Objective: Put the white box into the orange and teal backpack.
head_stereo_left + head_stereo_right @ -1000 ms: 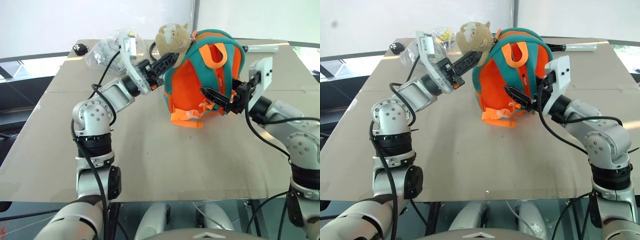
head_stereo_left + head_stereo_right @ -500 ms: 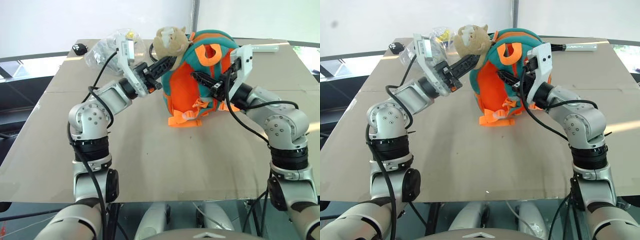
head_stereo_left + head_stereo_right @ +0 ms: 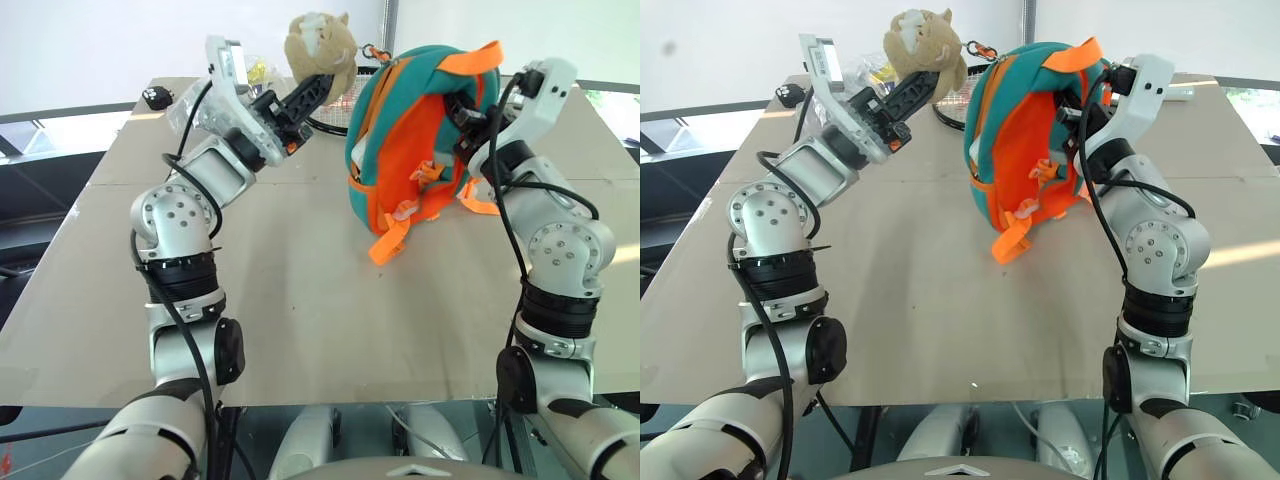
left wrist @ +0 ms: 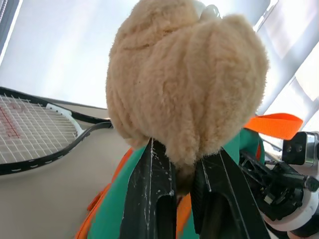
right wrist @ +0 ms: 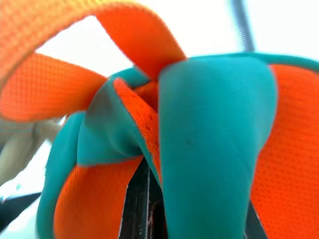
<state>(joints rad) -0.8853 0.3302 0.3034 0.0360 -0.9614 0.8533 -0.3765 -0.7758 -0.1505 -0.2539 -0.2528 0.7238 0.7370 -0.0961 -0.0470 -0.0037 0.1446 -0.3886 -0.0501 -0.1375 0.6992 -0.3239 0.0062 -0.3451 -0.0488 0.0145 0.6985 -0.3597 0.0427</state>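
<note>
Currently we hold the plush toy (image 3: 318,43) in our left end effector (image 3: 312,90) and the orange and teal backpack (image 3: 415,140) fabric in our right end effector (image 3: 466,110), both clamped, apparently to pull the two apart

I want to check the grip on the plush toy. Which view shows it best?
The left wrist view: the plush toy sits large, pinched at its base between the left gripper fingers. Both eye views show it raised beside the backpack; the right wrist view catches a blurred tan edge.

orange and teal backpack (image 3: 405,140); tan plush toy (image 3: 318,45)
</note>
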